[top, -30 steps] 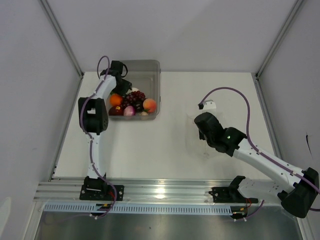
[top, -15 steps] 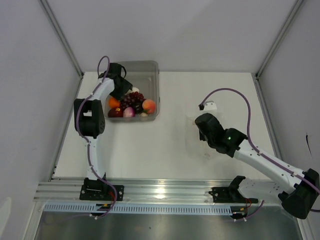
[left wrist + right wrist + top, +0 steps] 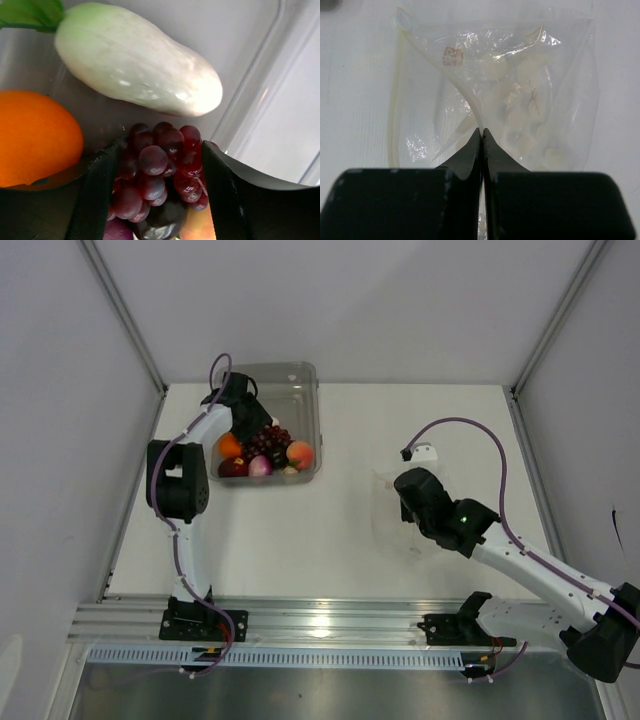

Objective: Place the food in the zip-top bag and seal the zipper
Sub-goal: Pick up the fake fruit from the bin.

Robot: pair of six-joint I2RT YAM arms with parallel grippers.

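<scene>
The left gripper point(image 3: 157, 186) is spread wide, one finger on each side of the grapes point(image 3: 159, 172), which lie between the fingers and fill most of the gap. The bunch is lumpy and loose. If the jaws close on only the outer berries, it could twist out or hang lopsided on the lift. Just left of the gripper sits the orange point(image 3: 35, 136), close enough for the left finger to catch and nudge it. Beyond the fingertips lies the white piece point(image 3: 140, 65), touching the top of the bunch, so it may be dragged along. Further right is the bin point(image 3: 282, 95) wall, which a swinging bunch could strike on the way out.

The right gripper point(image 3: 482, 131) is pressed closed, pinching a fold of the bag point(image 3: 530, 85), which spreads flat on the table ahead of the fingertips. The film is thin and slippery, so a pull may let it slide free. The pinch holds only the upper layer, keeping the mouth open. To the left runs a strip, seemingly the zipper point(image 3: 395, 100); it is open.
</scene>
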